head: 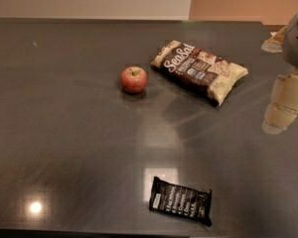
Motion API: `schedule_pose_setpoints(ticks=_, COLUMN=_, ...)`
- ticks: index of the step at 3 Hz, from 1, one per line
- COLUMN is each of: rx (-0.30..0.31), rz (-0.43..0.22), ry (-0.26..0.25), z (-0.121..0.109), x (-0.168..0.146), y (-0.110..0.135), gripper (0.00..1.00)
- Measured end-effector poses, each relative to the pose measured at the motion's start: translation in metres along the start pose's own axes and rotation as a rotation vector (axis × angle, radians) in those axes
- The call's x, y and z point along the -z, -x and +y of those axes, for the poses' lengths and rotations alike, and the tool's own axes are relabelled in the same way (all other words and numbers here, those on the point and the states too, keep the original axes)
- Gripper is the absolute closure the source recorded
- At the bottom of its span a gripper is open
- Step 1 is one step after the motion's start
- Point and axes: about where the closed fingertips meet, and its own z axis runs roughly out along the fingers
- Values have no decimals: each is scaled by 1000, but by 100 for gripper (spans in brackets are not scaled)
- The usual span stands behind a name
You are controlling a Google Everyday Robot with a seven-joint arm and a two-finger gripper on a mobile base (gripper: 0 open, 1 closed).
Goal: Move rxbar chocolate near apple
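Note:
The rxbar chocolate (pixel 181 201), a flat black wrapper with white lettering, lies near the front edge of the dark table, right of centre. The apple (pixel 134 79), small, round and red with a short stem, sits further back, left of centre. My gripper (pixel 283 105), cream-coloured under a grey arm link, hangs at the right edge of the view, above the table. It is well to the right of the apple and far behind and to the right of the bar, touching neither.
A brown-and-cream "SeaSalt" snack bag (pixel 199 70) lies at an angle to the right of the apple. The dark glossy table (pixel 64 133) shows light reflections. Its far edge meets a pale wall, and its front edge runs just below the bar.

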Motion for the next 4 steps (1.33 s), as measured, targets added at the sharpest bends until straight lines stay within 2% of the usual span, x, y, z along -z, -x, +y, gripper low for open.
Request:
schedule_pose_setpoints(ticks=2, rx=0, rz=0, ry=0, z=0, x=0, y=0, gripper=0)
schedule_pose_setpoints(ticks=4, rx=180, rz=-48, ry=14, z=43, x=-17, y=30, gripper=0)
